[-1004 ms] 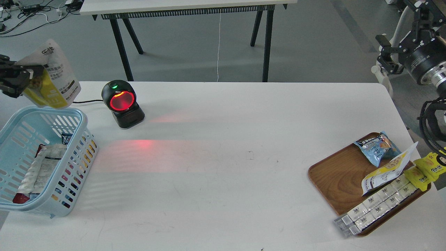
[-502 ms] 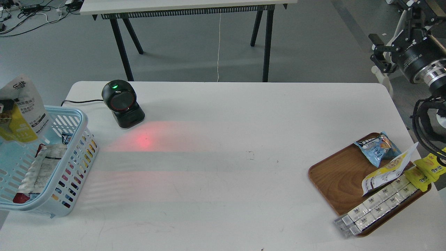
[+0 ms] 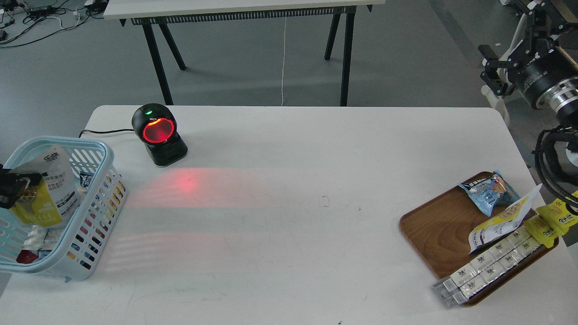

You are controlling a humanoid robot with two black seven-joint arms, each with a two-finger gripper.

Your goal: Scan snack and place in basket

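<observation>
The snack point(image 3: 47, 189), a pouch with a yellow front and a white printed upper part, is upright inside the light blue basket point(image 3: 97, 149) at the table's left edge. My left gripper point(image 3: 12, 186) enters from the left edge and is shut on the pouch's left side, over the basket's inside. Most of that gripper is cut off by the view's edge. My right gripper point(image 3: 487, 64) is raised off the table's far right corner, empty, with its two fingers apart.
A black scanner point(image 3: 158, 133) glows red at the back left and casts a red patch on the table. The basket holds other packets point(image 3: 43, 234). A brown wooden tray point(image 3: 433, 225) at the right holds a blue packet point(image 3: 490, 189), a similar yellow pouch point(image 3: 501, 221), bright yellow packets point(image 3: 551, 221) and white boxes point(image 3: 487, 266).
My left gripper has carried the snack from above the basket's far rim down into the basket. The right arm shifted a little, then held still. The scanner window went dark, then red again.
</observation>
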